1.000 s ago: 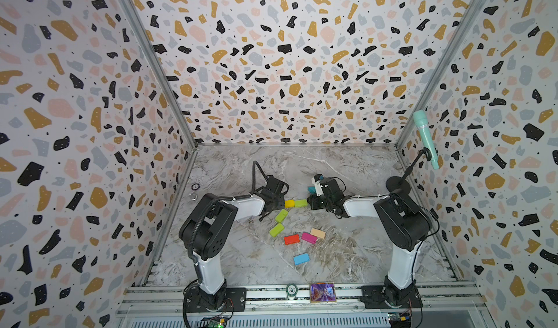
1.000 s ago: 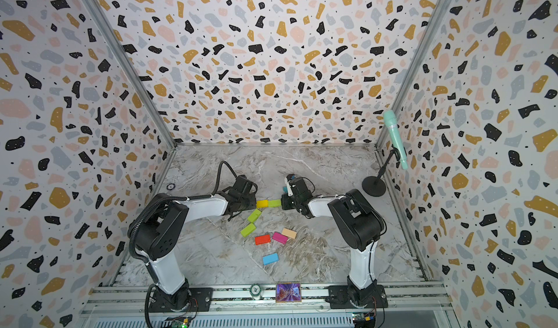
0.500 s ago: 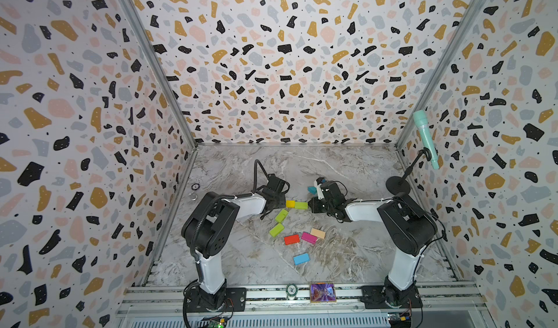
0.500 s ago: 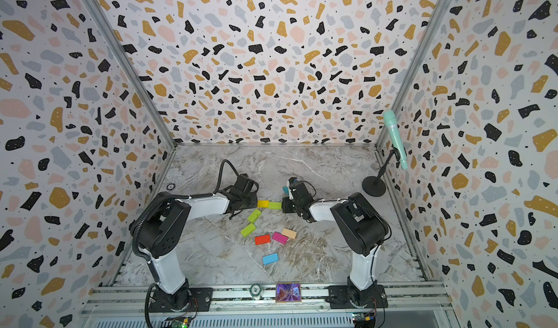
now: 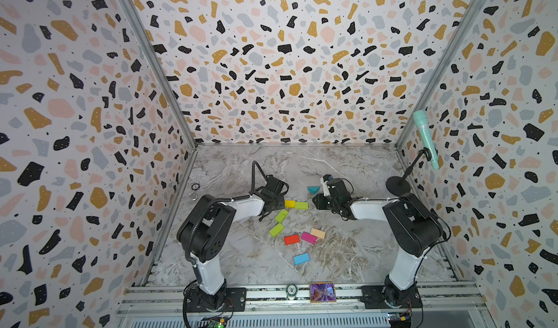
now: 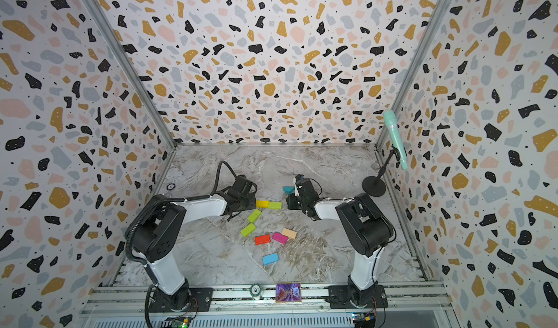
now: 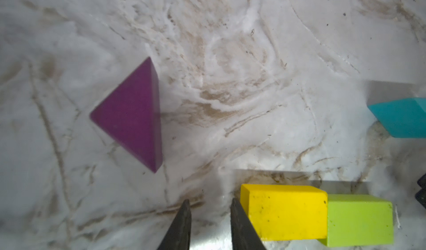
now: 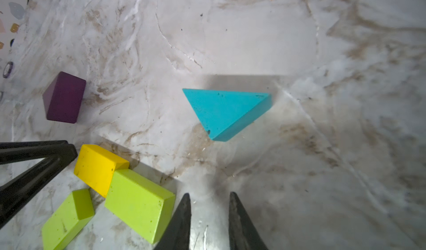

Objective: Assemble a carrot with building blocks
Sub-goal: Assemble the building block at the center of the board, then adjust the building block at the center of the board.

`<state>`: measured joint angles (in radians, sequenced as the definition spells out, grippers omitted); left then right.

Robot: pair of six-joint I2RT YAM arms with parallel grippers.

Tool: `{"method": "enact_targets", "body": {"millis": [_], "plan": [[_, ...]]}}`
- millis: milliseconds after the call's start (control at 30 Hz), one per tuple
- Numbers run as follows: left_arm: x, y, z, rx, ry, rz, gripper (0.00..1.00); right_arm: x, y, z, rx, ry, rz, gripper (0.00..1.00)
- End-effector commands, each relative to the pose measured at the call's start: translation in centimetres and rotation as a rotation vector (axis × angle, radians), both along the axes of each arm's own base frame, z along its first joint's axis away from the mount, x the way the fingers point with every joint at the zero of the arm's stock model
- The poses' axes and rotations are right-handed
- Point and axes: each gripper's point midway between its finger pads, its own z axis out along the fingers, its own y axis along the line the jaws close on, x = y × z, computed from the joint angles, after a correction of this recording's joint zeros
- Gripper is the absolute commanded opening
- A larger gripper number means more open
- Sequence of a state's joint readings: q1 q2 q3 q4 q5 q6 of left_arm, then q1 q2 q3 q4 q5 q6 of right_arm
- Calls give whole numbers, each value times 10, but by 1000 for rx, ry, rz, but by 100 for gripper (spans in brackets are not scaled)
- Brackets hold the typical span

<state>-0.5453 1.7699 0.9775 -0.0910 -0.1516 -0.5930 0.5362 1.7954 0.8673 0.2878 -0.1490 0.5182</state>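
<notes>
On the glossy, marble-veined surface (image 5: 347,166), a matte yellow block (image 7: 284,212) and a lime green block (image 7: 359,221) lie end to end and touching. Both are rectangular with crisp edges and faintly speckled faces. The left end effector (image 7: 209,201) sits just beside the yellow block's free end. Its dark tapered fingers are slightly apart and hold nothing. A flat purple triangle (image 7: 133,115) lies apart from it on bare marble.

The right end effector (image 8: 208,194) is also parted and empty, near the lime green block's other end. The teal triangle (image 8: 224,110), a thick wedge, lies free beyond it.

In a top view, two more lime blocks (image 5: 281,215) trail diagonally toward the front. Next come the red block (image 5: 291,239), magenta block (image 5: 309,237) and tan block (image 5: 318,233), lying close together. The light blue block (image 5: 301,258) sits alone, nearest the front.
</notes>
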Motion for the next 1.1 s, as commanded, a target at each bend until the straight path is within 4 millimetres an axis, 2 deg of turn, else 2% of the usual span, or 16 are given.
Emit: {"method": "enact_targets", "body": {"millis": [0, 67, 133, 200, 267, 367, 500, 667, 800, 967, 1067], "plan": [[9, 11, 43, 20, -106, 52, 31, -2, 3, 33, 34, -61, 33, 32], [17, 17, 64, 54, -157, 65, 38, -3, 3, 40, 40, -73, 37, 34], [25, 23, 79, 101, -187, 72, 48, -4, 2, 45, 48, -80, 41, 40], [36, 28, 84, 146, -197, 71, 58, -4, 1, 49, 57, -86, 39, 52], [46, 32, 76, 192, -177, 64, 62, -2, -1, 48, 57, -86, 34, 55], [56, 40, 52, 207, -118, 61, 62, 0, -2, 46, 58, -77, 28, 56], [60, 52, 31, 200, -82, 78, 59, -1, -2, 46, 65, -70, 30, 56], [51, 79, 27, 183, -92, 127, 47, -2, -1, 47, 74, -70, 32, 56], [42, 93, 22, 217, -72, 132, 44, -2, 0, 46, 79, -68, 37, 56], [37, 90, 7, 204, -40, 112, 43, -2, 2, 40, 87, -51, 37, 56], [39, 78, -6, 177, -9, 57, 45, -3, 2, 38, 87, -44, 40, 56]]}}
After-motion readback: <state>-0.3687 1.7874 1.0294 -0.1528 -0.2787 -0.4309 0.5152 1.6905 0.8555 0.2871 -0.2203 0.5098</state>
